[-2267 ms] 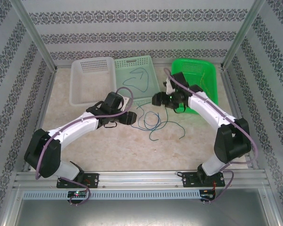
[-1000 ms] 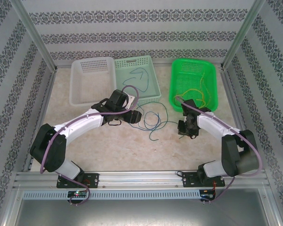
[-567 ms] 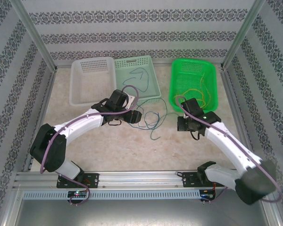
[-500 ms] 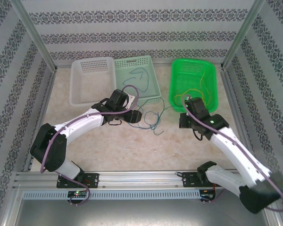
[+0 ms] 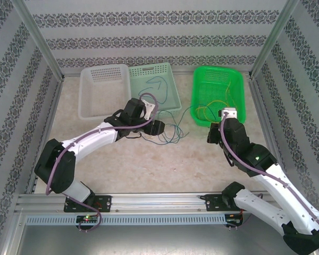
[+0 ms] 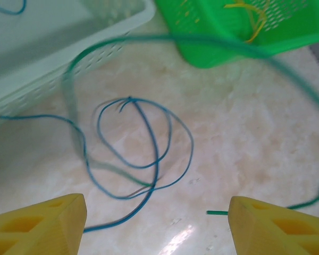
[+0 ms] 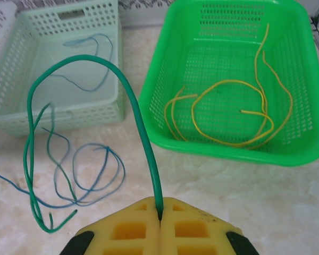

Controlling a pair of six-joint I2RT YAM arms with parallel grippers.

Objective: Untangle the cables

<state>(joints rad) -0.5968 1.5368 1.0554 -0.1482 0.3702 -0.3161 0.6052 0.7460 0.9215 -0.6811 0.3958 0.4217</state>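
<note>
Pinched green cable (image 7: 155, 188) in fully closed right pincer (image 7: 159, 215), held left pincer (image 6: 157, 218) wide open, empty, above blue cable (image 6: 130, 99) on counter (image 6: 244, 149).

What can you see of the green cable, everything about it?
The green cable is a thin, smooth, flexible strand that looks rubbery. It is pinched between the shut yellow fingers of the right gripper. From there it arches high off the surface, then drops in a wavy doubled run to the pale marbled table, where it crosses the loops of the blue cable. A cut end lies free on the table.
</note>
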